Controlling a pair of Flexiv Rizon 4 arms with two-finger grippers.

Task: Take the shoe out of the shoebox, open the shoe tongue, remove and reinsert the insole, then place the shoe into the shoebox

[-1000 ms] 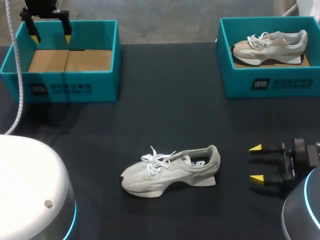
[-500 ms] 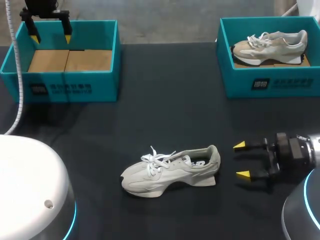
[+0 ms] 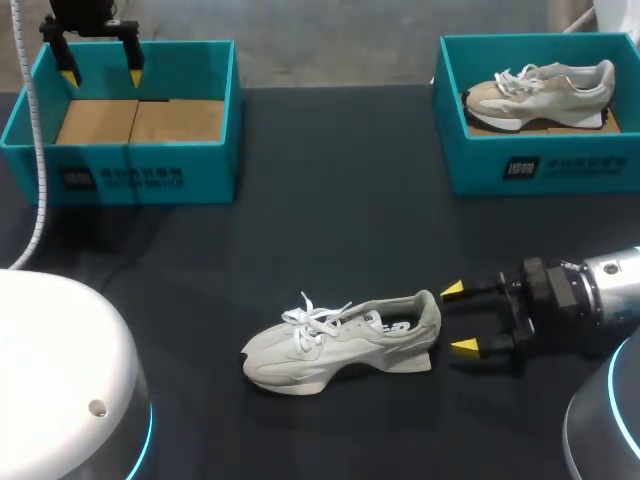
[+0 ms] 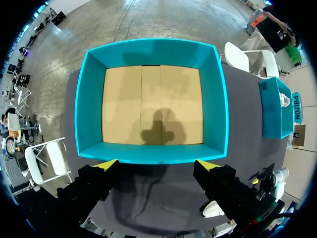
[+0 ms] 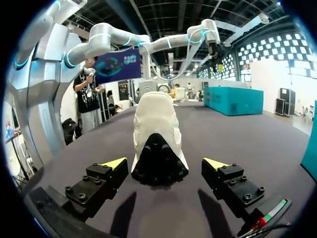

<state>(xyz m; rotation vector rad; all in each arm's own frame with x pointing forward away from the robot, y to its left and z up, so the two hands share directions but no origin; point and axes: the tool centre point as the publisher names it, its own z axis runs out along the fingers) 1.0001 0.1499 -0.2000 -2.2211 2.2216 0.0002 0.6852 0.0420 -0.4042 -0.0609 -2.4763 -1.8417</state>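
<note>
The dark table carries an empty shoebox at the far left and a second shoebox with a second shoe at the far right. The pale shoe stands on its sole in the near middle, toe left, so the taking-out looks done and the tongue step comes next. The right gripper, fingers wide, sits just right of the heel without touching and should close to steady it, while the left gripper, also wide, hangs over the empty shoebox and must come across.
</note>
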